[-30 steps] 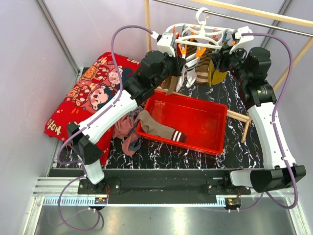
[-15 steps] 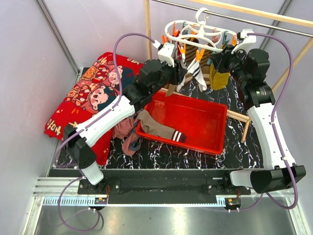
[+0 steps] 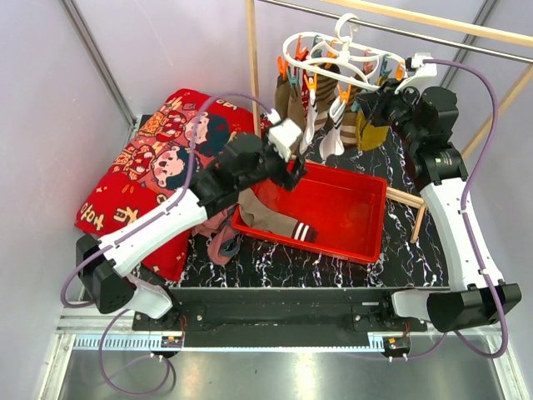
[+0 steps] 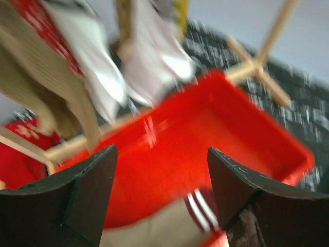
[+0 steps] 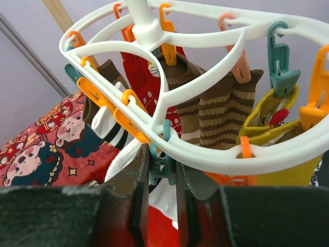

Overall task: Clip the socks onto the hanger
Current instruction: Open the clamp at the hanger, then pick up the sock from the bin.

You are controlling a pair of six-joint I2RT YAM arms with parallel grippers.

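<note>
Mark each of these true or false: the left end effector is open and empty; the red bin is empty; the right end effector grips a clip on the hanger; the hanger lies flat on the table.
1. The left end effector is open with nothing between its fingers. True.
2. The red bin is empty. False: a taupe sock with a striped cuff lies in it.
3. The right end effector is closed on a teal clip of the hanger. True.
4. The hanger lies flat on the table. False: it hangs by its hook, with socks clipped under it.

A red bin [image 3: 346, 208] sits on the marbled tabletop [image 3: 333, 271], a cartoon-print cushion [image 3: 158, 158] and pink cloth bundle [image 3: 218, 239] left of it.
</note>
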